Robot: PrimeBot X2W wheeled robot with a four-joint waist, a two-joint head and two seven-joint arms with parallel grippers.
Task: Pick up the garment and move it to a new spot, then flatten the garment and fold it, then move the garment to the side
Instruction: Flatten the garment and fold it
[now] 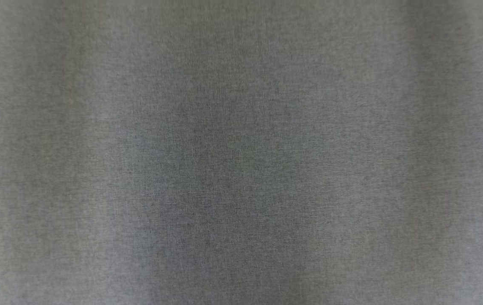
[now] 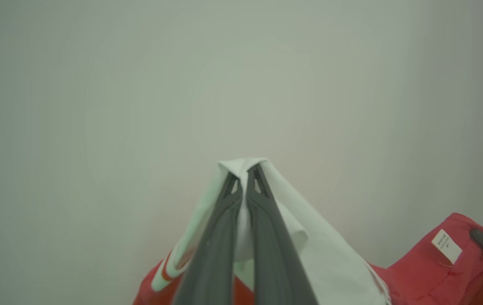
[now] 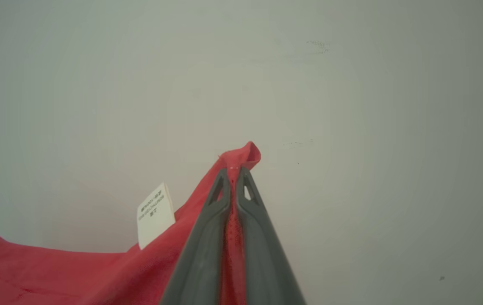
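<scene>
L gripper [image 2: 243, 176] is pinched tight on a white corner of the garment [image 2: 330, 258], w/ red cloth spreading below it. R gripper [image 3: 234, 178] is clamped on a red edge, a white tag [image 3: 154, 214] just beside its fingers. Garment spans btwn the two claws against a pale bkgd [image 3: 351, 106]; head cam has a blurry grey weave [image 1: 241, 152], can't tell what.

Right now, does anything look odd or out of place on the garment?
Nothing looks damaged. One small thing: a white label stands out from the red garment beside the right gripper, so the garment may be inside out. The left gripper pinches a white part.
</scene>
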